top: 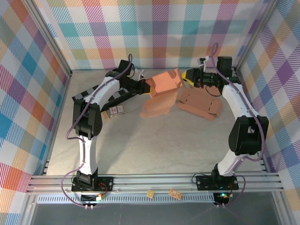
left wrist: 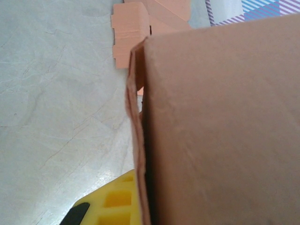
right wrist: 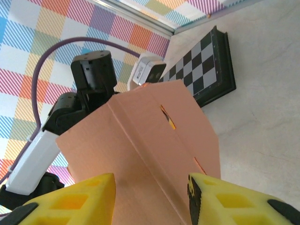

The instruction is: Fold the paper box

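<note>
Two-arm fold, midway: my left jaws pinch the box (top: 165,80), my right jaws stand spread before its panel, probably to press over next.

The left arm (top: 86,154) and the right arm (top: 229,161) look alike from here. Each has glossy white shells between chunky black joint housings and sits on a black base plate (top: 91,182). A purple cable (top: 70,133) loops loosely along each arm. The fingers (right wrist: 70,199) are bright yellow plastic, moulded with square recesses and trimmed in black.
</note>
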